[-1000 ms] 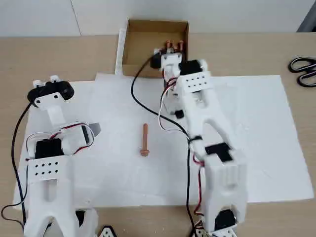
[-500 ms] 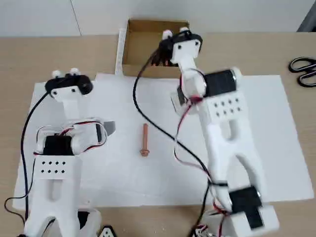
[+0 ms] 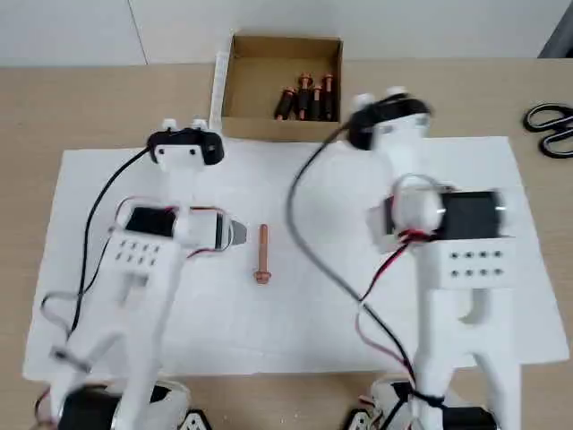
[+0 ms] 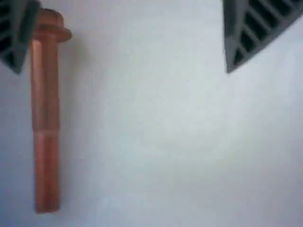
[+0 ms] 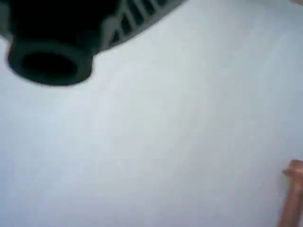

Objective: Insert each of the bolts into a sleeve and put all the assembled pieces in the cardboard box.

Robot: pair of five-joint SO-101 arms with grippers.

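Bolt [image 3: 261, 253] now beside left gripper [image 4: 123, 67]; right arm [image 3: 448, 235] withdrawn from cardboard box [image 3: 255, 85].

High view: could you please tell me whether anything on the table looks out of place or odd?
One bare bolt lies alone in the middle of the white sheet, with no sleeve on it, while the assembled pieces lie together in the cardboard box. Nothing looks spilled or damaged.

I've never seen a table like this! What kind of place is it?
Most likely a robotics lab or workshop bench. Two white robot arms with loose wires stand at a wooden table, a copper bolt lies between them, and a cardboard box sits behind. Scissors lie off to one side.
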